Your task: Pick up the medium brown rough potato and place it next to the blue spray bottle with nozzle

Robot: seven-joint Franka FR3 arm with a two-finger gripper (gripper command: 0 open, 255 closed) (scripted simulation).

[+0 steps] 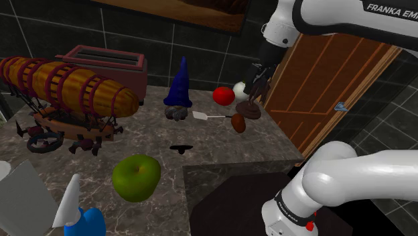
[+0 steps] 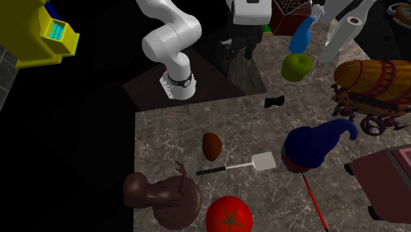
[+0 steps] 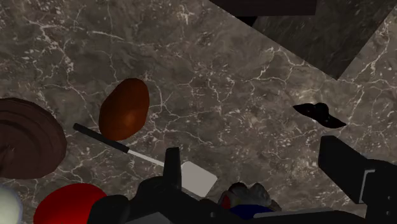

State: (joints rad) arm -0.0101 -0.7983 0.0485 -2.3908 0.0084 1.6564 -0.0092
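Note:
The brown potato (image 1: 238,123) (image 2: 211,145) (image 3: 125,108) lies on the dark marble counter (image 1: 154,137) near its right edge in the shoulder view, beside a white spatula (image 1: 207,116) (image 3: 191,177). My gripper (image 1: 256,84) (image 3: 257,168) hangs well above the counter, a little behind the potato, open and holding nothing. The potato lies off to one side of the fingers (image 3: 172,167), not between them. The blue spray bottle (image 1: 84,218) (image 2: 301,34) with a white nozzle stands at the counter's near left corner in the shoulder view, far from the potato.
A green apple (image 1: 136,177) sits near the bottle. Between potato and bottle lies a small black object (image 1: 181,147). A red tomato (image 1: 224,95), brown figure (image 1: 248,109), blue gnome (image 1: 179,84), airship model (image 1: 63,87) and toaster (image 1: 107,67) crowd the back.

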